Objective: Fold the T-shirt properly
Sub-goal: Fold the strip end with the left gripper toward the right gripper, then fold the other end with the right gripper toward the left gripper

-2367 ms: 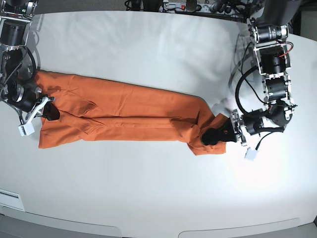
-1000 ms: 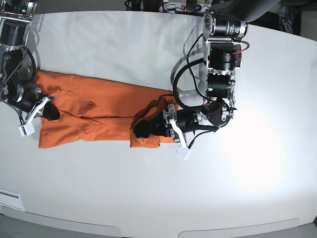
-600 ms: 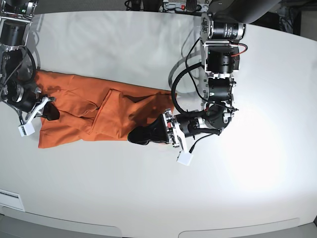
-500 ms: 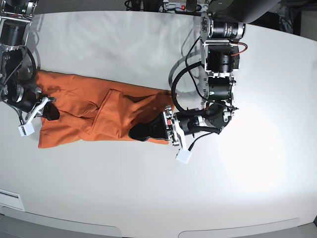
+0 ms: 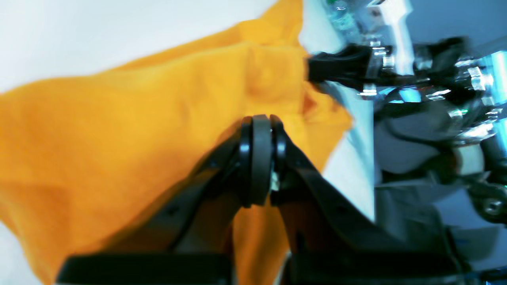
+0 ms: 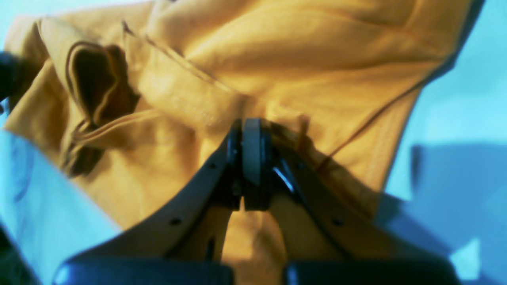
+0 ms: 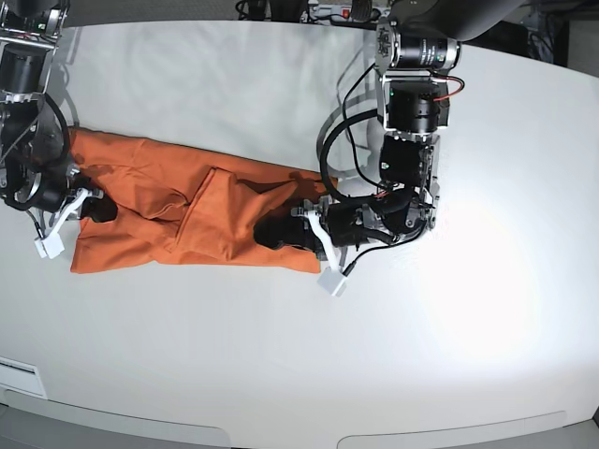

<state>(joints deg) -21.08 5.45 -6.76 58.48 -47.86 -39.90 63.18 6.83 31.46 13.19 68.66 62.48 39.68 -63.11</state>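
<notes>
Orange T-shirt (image 7: 187, 210) half folded on the white table (image 7: 281, 355)

It lay at the left-centre of the base view, its right end doubled over (creased, uneven). Left gripper (image 7: 271, 231) was closed above the fold, holding nothing; right gripper (image 7: 94, 210) was closed on the left end.

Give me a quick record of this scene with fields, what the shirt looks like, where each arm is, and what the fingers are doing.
surface: white table
garment: orange T-shirt, lying flat, one end folded over onto the rest
fold: doubled layer on the side toward the left arm
left gripper: over the folded part, fingers shut, no cloth visibly pinched
right gripper: at the opposite end of the shirt, fingers shut, pinching the cloth
fold state: partly done, long strip not yet compact
</notes>
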